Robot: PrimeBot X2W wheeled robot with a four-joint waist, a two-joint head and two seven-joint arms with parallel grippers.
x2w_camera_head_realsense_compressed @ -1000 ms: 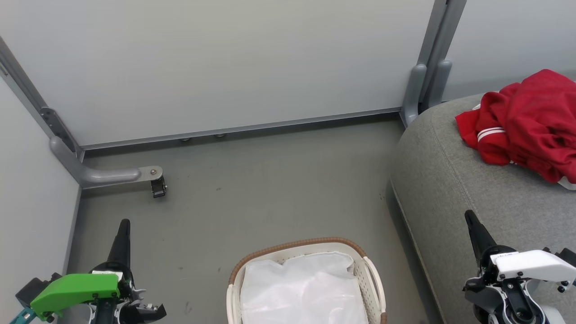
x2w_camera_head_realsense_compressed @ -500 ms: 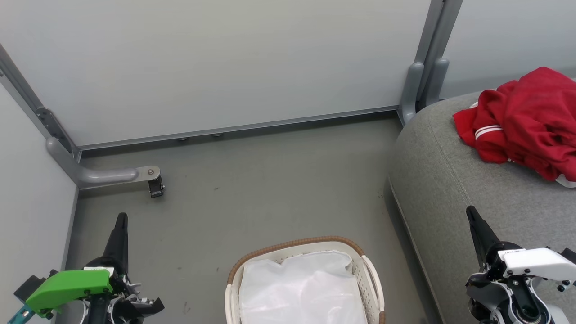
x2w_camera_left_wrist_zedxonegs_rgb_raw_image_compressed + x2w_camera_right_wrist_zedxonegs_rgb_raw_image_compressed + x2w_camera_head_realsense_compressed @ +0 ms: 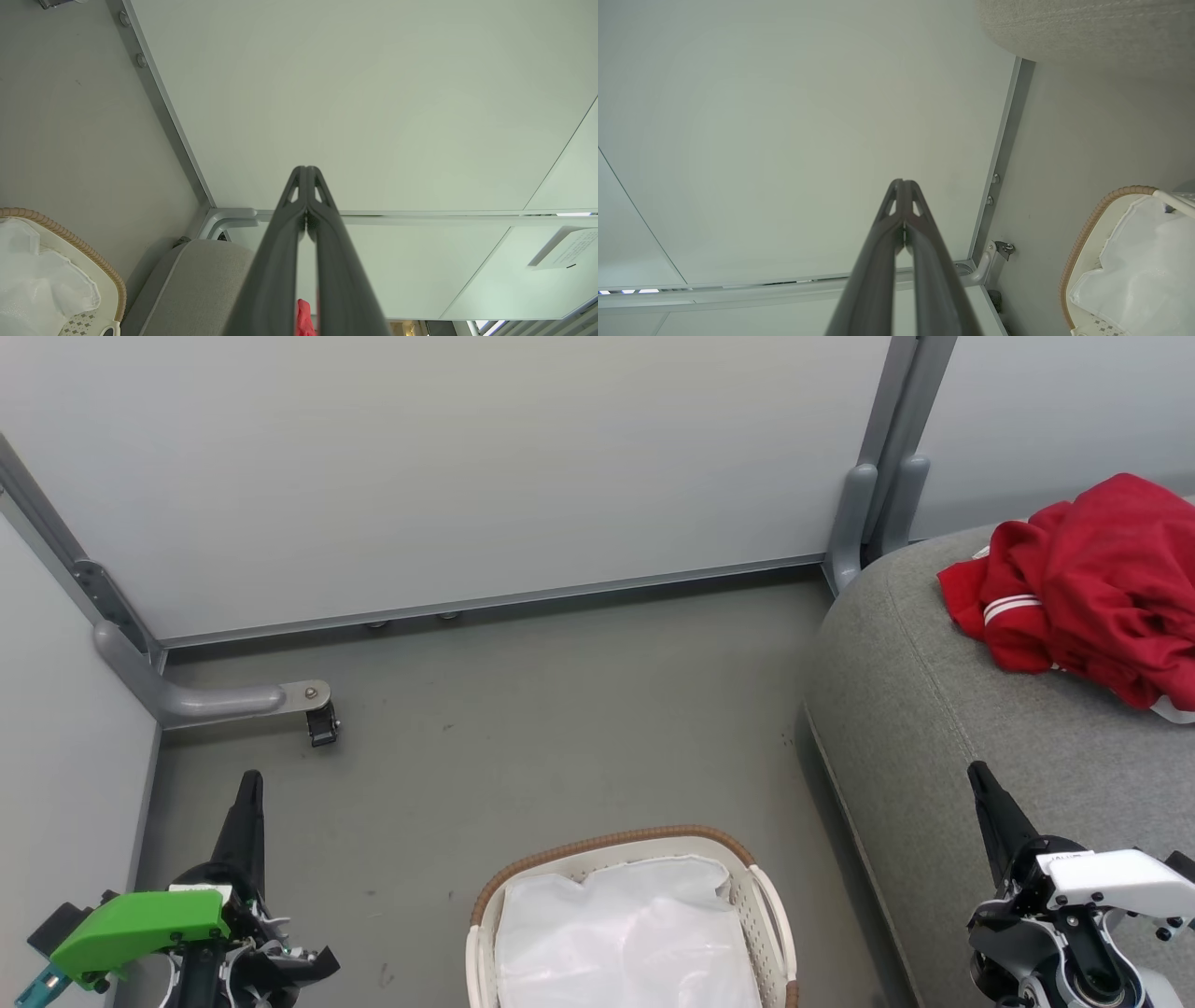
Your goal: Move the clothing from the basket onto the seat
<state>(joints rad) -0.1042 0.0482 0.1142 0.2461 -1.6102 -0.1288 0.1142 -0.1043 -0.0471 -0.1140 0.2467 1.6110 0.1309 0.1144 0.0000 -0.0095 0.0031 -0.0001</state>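
Grey floor (image 3: pixel 560 728) ran between pale wall panels; basket (image 3: pixel 616 845) at near edge, seat (image 3: pixel 934 709) to right. Clothing (image 3: pixel 1092 579) lay heaped on seat, far right, partly past picture edge. Basket showed white liner (image 3: pixel 625 943) alone; anything beneath, could not tell. Left claw (image 3: pixel 249 793) shut tight, empty, above floor. Right claw (image 3: pixel 980 784) shut tight, empty, above seat's near edge. Risks, as judged: any dip into basket would catch liner, drag or tip light basket; loose heap might slump off seat if brushed by right arm.
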